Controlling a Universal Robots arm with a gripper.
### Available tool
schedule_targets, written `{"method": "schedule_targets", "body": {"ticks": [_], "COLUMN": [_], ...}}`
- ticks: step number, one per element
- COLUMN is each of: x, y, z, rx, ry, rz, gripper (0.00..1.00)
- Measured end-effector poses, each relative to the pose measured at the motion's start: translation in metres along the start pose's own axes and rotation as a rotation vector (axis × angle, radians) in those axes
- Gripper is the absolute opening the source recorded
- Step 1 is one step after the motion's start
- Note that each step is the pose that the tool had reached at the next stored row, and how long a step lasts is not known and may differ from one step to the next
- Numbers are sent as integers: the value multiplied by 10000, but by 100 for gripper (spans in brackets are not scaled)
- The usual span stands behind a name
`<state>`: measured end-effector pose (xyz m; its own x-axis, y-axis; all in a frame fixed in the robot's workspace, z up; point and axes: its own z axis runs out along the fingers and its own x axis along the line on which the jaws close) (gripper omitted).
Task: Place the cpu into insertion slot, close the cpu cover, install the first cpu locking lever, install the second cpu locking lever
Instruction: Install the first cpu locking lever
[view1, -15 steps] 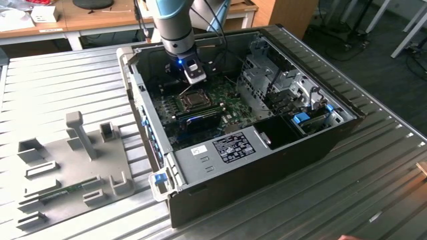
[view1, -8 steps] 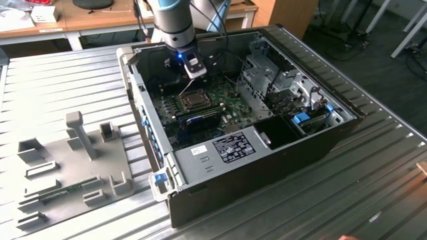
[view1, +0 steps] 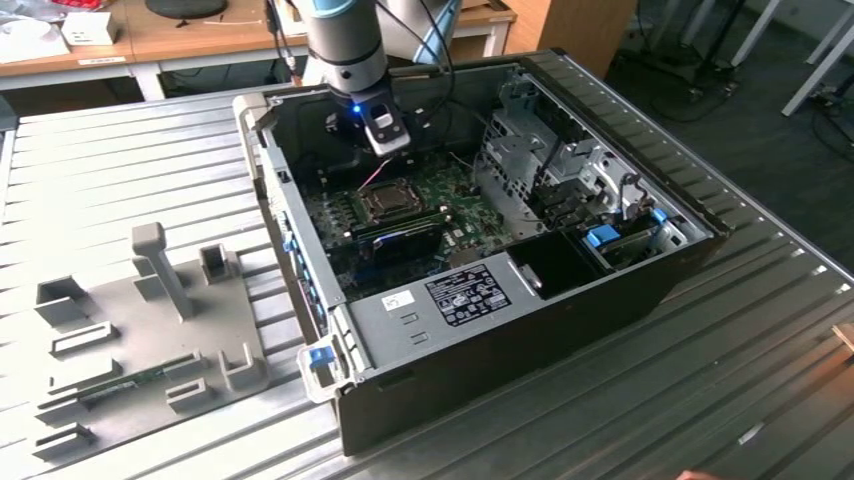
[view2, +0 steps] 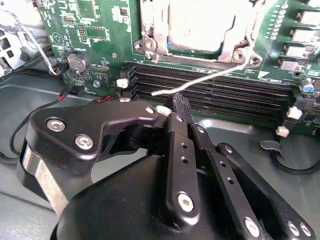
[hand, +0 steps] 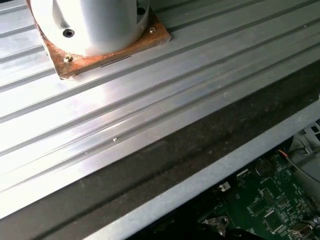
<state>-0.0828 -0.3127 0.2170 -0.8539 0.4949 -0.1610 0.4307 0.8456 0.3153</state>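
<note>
The cpu (view2: 200, 22) lay seated in the insertion slot (view2: 235, 47) on the green motherboard (view2: 95, 30), its pale metallic top showing through the cut-out of the cpu cover (view2: 155, 35), which lay flat down over the socket. From the socket's corner a thin silvery locking lever (view2: 200, 80) stuck out, unlatched, crossing the long black memory slots (view2: 225, 92) that ran just beside the socket. The lever's free end reached toward the gripper (view2: 176, 111), whose black jaws were clenched together to a narrow tip, grasping nothing, and hung just beside that end of the lever over the memory slots. In the exterior view the socket (view1: 388, 199) sat in the middle of the board inside the open computer case (view1: 534, 330), with the gripper (view1: 387, 143) poised above it, beyond the socket's far edge, under the arm (view1: 340, 40). The case lay on its side on a ribbed metal counter (view1: 120, 160). Near the case, on the exterior view's left, a grey fixture plate (view1: 147, 340) with upright holders rested on the counter. In the first wrist view the arm's white base (hand: 90, 25) stood bolted on a rusty-brown plate (hand: 105, 52) on the same ribbed surface.
</note>
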Motion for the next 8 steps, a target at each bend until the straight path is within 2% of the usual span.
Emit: {"method": "schedule_targets", "body": {"ticks": [5,8], "x": [17,8], "y": [-7,11], "z": [-14,-67], "rx": [-1,-5], "ry": [-6,-6], "rz": [-3,-2], "gripper": [10,10]}}
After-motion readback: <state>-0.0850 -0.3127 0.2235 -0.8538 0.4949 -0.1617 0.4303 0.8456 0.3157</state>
